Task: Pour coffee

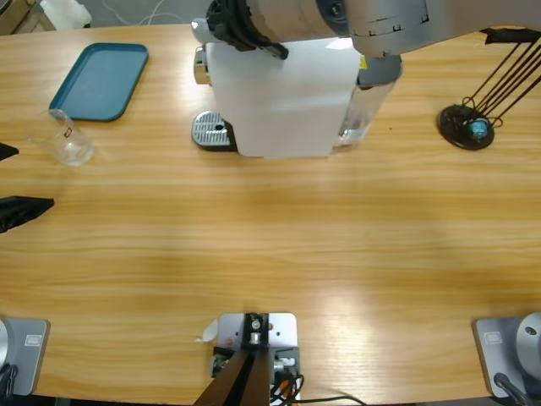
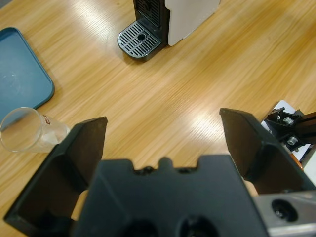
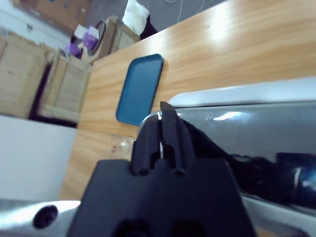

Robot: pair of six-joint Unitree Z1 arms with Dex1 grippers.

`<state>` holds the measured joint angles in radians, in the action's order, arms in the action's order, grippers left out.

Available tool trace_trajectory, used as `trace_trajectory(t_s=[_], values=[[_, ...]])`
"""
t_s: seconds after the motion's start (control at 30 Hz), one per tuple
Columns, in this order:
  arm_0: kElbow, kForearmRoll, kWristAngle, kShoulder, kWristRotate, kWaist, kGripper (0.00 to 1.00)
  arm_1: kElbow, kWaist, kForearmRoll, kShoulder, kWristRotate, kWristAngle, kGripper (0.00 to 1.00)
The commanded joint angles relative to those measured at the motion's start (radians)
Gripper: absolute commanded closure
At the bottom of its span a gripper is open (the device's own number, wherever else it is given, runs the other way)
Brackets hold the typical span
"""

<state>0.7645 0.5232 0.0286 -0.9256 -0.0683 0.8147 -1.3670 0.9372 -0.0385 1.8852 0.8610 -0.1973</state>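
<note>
Left gripper [image 2: 163, 143]: jaws spread wide, nothing between them, only bare wooden table [image 2: 197, 89] under the gap. In the high view the two black jaw tips [image 1: 21, 211] enter at the left edge, well short of the middle.

Just past the left jaw in the left wrist view, a clear glass [image 2: 29, 131] stands upright, a small red mark on its wall. High view shows the same glass [image 1: 66, 139] standing upright just below the blue tray [image 1: 101, 80], close to the tray's lower edge but apart from it. Coffee: cannot tell whether any liquid is in the glass; none is visible on the table.

Right gripper [image 3: 160, 131]: jaws pressed together, with a thin bright sliver showing along the seam; cannot tell what it is. The tips sit over the glossy top of the white coffee machine [image 1: 283, 93]. In the high view the silver arm [image 1: 355, 21] comes in from the top and covers the machine's upper part.

Coffee machine stands upright at the far middle of the table. Its round metal drip grate [image 2: 140, 39] is bare.

A black wire stand [image 1: 469, 123] stands at the far right, well apart from the machine.
</note>
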Motion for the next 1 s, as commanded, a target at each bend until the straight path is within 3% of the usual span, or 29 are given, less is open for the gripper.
trace_trajectory(t_s=[0.03, 0.1, 0.17, 0.43, 0.6, 0.77, 1.0], values=[[-0.003, 0.011, 0.029, -0.028, 0.002, -0.044, 0.004, -0.053, 0.027, -0.119, -0.112, -0.631, 0.033, 0.0], [0.002, 0.011, 0.063, -0.037, -0.004, -0.099, 0.004, -0.097, 0.028, -0.132, -0.201, -0.818, 0.075, 0.0], [0.007, 0.011, 0.074, -0.055, -0.021, -0.187, 0.0, -0.091, 0.028, -0.164, -0.28, -0.863, 0.11, 0.0], [-0.04, -0.047, 0.198, -0.155, -0.048, -0.377, 0.0, 0.134, 0.08, -0.273, -0.47, -0.814, 0.101, 0.0], [-0.142, -0.229, 0.209, -0.196, -0.04, -0.504, 0.0, 0.191, 0.08, -0.267, -0.472, -0.749, 0.089, 0.0], [-0.225, -0.371, 0.197, -0.3, -0.004, -0.524, 0.0, 0.251, 0.08, -0.265, -0.457, -0.738, 0.086, 0.0], [-0.236, -0.5, 0.184, -0.436, 0.042, -0.539, 0.0, 0.284, 0.08, -0.286, -0.472, -0.738, 0.084, 0.0]])
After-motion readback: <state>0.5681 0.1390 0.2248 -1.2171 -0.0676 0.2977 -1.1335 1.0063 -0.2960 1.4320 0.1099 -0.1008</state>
